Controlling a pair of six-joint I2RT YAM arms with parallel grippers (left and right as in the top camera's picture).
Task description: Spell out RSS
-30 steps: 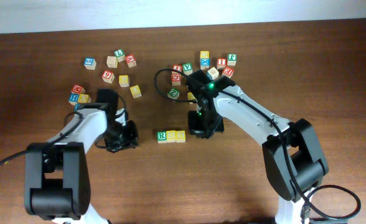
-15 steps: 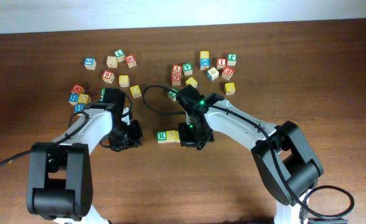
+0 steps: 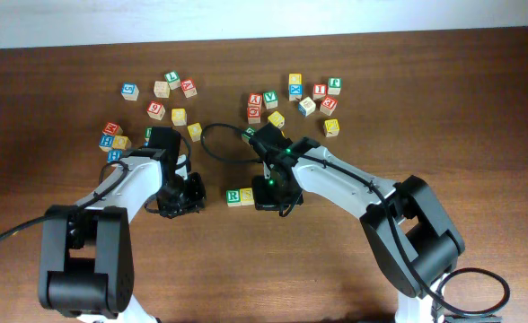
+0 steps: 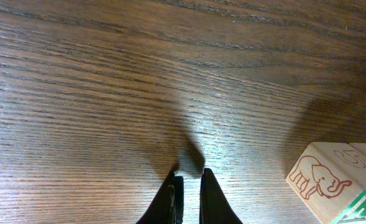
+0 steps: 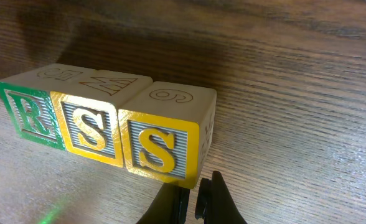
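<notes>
Three letter blocks stand in a row on the wooden table: a green R block [image 5: 30, 115], a yellow S block [image 5: 89, 130] and a second yellow S block [image 5: 161, 146]. From overhead I see the R [image 3: 233, 196] and the first S [image 3: 246, 196]; the second S is mostly hidden under my right gripper [image 3: 268, 192]. In the right wrist view that gripper [image 5: 198, 193] is shut and empty, its fingertips at the lower right corner of the second S. My left gripper [image 3: 180, 197] is shut and empty, low over bare wood [image 4: 189, 180], left of the row.
Loose letter blocks lie at the back left [image 3: 161, 87], the back middle [image 3: 295, 94] and the far left [image 3: 113, 139]. A green block [image 3: 250, 135] sits by the right arm's cable. The row's left end, an elephant-engraved block face [image 4: 323, 177], shows in the left wrist view.
My right gripper has moved left and down to the right end of the row. The left gripper shifted slightly right early on. The row looks unmoved.
</notes>
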